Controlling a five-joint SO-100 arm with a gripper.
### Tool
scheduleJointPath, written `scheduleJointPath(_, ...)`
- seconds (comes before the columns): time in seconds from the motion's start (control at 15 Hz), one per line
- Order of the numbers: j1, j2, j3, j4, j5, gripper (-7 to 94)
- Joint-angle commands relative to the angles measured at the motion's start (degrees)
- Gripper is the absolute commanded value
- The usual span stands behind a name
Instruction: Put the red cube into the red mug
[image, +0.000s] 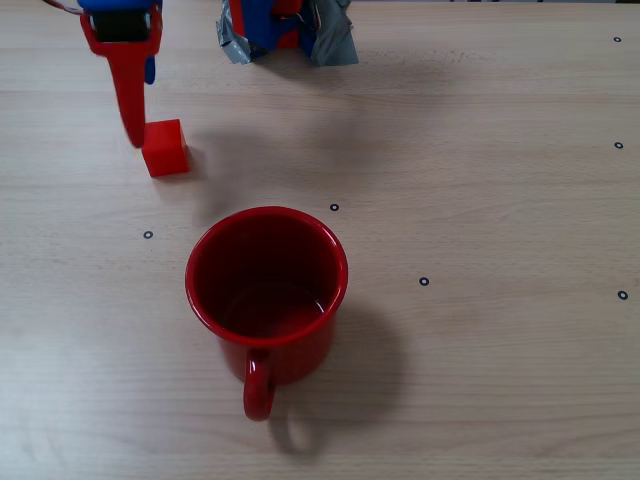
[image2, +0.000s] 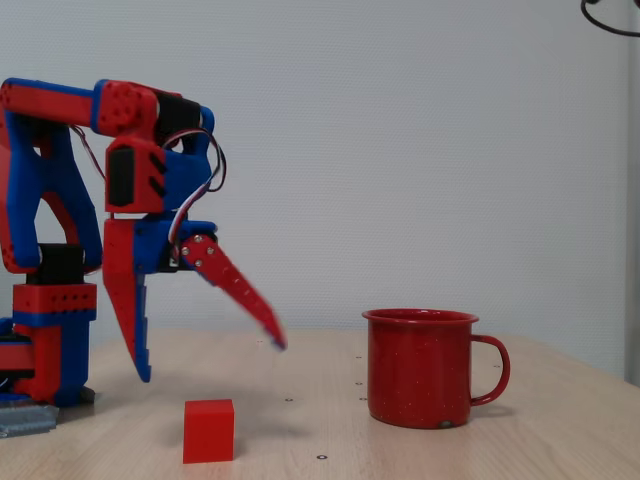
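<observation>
The small matte bright-red cube (image2: 208, 431) rests on the pale wood-grain table (image: 500, 200), well apart from the large glossy red enamel mug (image2: 420, 367), which stands upright and empty with its loop handle turned away from the arm; the red-and-blue two-finger gripper (image2: 210, 362) hangs above the cube, fingers spread wide and holding nothing. The step in hand looks like the approach to the grasp; next the gripper must descend until its fingers bracket the cube, then close.

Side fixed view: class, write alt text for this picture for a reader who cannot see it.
A red-and-blue robot arm holds its open gripper above a red cube on a wooden table. A red mug stands upright to the right, handle pointing right, apart from the cube.
</observation>
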Motion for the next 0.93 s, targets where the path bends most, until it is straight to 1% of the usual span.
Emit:
scheduleJointPath(0.0, 1.14, 1.41, -3.08, -0.26, 0.44, 54)
scheduleJointPath(0.13, 0.97, 0.62, -2.81, -0.35, 0.35, 59)
scheduleJointPath(0.27, 0.44, -0.62, -2.64, -1.41, 0.97, 59)
scheduleJointPath(0.47, -0.79, -2.55, -0.88, -4.75, 1.49, 59)
scheduleJointPath(0.73, -2.64, -6.15, -0.35, -4.39, 1.05, 59)
scheduleJointPath(0.87, -3.60, -7.03, 0.97, -5.89, 1.14, 59)
